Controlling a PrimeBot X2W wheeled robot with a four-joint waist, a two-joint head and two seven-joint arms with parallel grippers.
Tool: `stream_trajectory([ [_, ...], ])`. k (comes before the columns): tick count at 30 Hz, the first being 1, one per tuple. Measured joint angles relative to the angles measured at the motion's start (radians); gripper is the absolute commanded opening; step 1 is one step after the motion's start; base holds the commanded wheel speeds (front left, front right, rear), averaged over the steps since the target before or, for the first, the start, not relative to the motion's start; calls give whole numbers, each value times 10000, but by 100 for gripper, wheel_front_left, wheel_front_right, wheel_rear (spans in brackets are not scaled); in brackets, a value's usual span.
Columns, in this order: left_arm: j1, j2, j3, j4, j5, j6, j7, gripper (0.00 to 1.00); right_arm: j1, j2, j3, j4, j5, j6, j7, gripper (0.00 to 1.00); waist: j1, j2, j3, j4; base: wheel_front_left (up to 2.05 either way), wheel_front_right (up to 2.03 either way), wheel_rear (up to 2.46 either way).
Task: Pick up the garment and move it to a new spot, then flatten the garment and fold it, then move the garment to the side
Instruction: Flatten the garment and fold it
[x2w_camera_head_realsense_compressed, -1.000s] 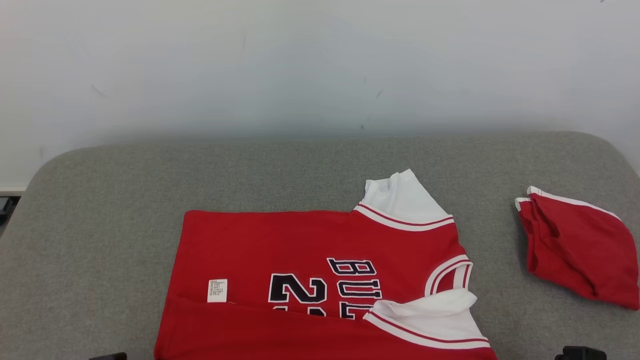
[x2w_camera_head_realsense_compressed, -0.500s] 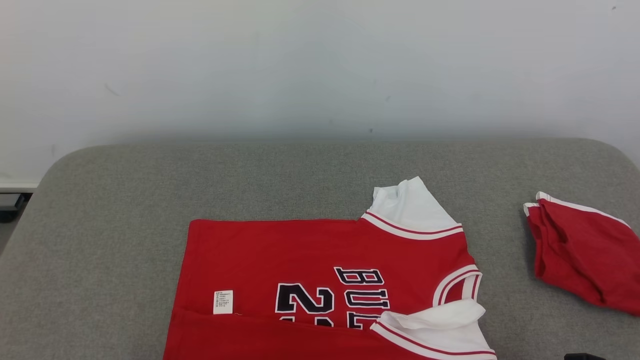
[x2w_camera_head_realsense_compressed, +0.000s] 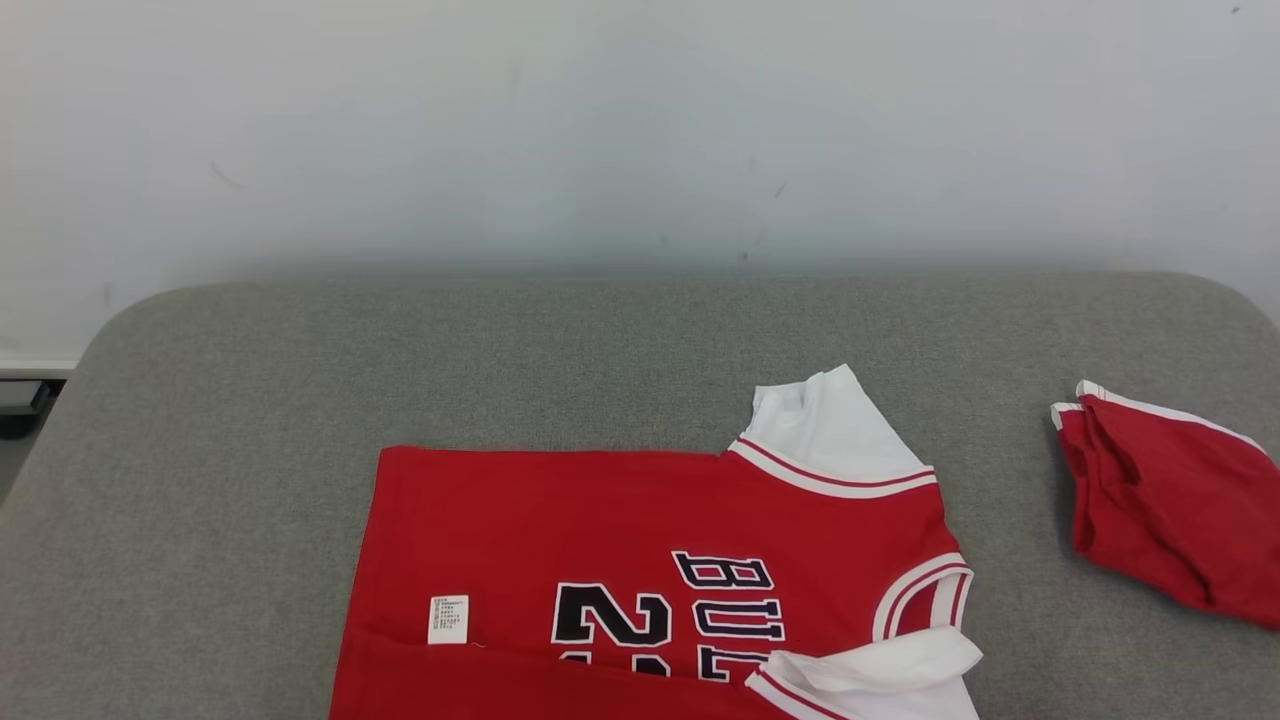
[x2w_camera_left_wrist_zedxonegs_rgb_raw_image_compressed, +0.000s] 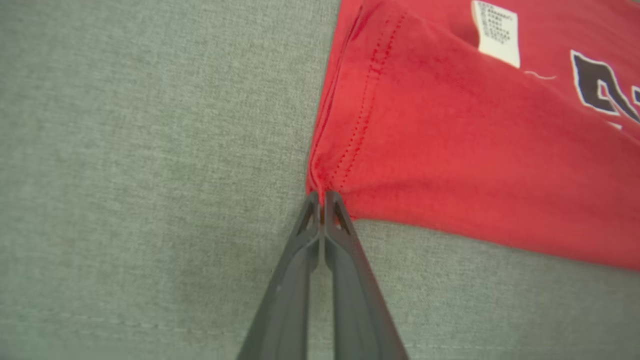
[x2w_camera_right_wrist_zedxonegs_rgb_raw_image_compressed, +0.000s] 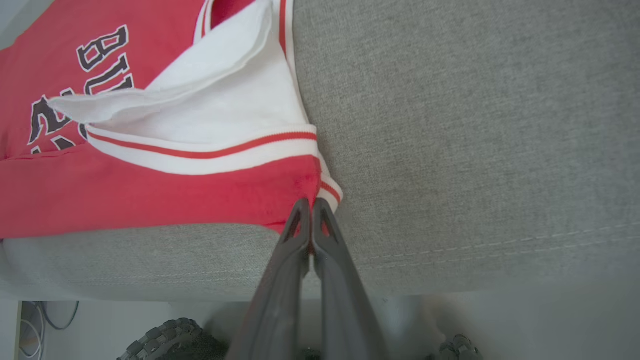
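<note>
Red jersey (x2w_camera_head_realsense_compressed: 600, 520) lies spread on the grey cushion (x2w_camera_head_realsense_compressed: 300, 380), its near edge cut off in my head view. My left gripper (x2w_camera_left_wrist_zedxonegs_rgb_raw_image_compressed: 321, 197) is clamped tight on its near left hem corner, my right gripper (x2w_camera_right_wrist_zedxonegs_rgb_raw_image_compressed: 311, 205) on the near right shoulder corner. A fold hides part of the lettering.

The head view's bottom edge is cutting off the near part of the jersey (x2w_camera_head_realsense_compressed: 620, 540), slicing through its near sleeve (x2w_camera_head_realsense_compressed: 880, 680). We are finding the print on the label (x2w_camera_head_realsense_compressed: 448, 619) too small to read. The red cloth (x2w_camera_head_realsense_compressed: 1170, 500) is running off the right edge. The pressed-together tips of the left gripper (x2w_camera_left_wrist_zedxonegs_rgb_raw_image_compressed: 322, 200) and right gripper (x2w_camera_right_wrist_zedxonegs_rgb_raw_image_compressed: 311, 206) are hiding the jersey corners they are pinching. Below the cushion (x2w_camera_right_wrist_zedxonegs_rgb_raw_image_compressed: 450, 150), a blurred tyre (x2w_camera_right_wrist_zedxonegs_rgb_raw_image_compressed: 170, 342) is running off the bottom edge.
</note>
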Motion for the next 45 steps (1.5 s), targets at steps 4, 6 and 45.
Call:
stream_trajectory([
  [4, 252, 13, 13, -257, -56, 58, 153, 0, 33, 4, -15, -84, 0, -36, 86, 0, 0, 0, 29, -27, 0, 0, 0],
  [6, 339, 33, 21, -382, -81, 69, 272, 0, 33, 21, -23, -146, 2, -102, 92, 22, 0, 0, 43, -37, 0, 0, 0],
  [45, 178, 502, 890, -4293, 771, 932, -1609, 100, -2032, 253, -125, -895, -1645, -15, -3218, 100, 1, 2, -991, -232, 0, 0, 0],
])
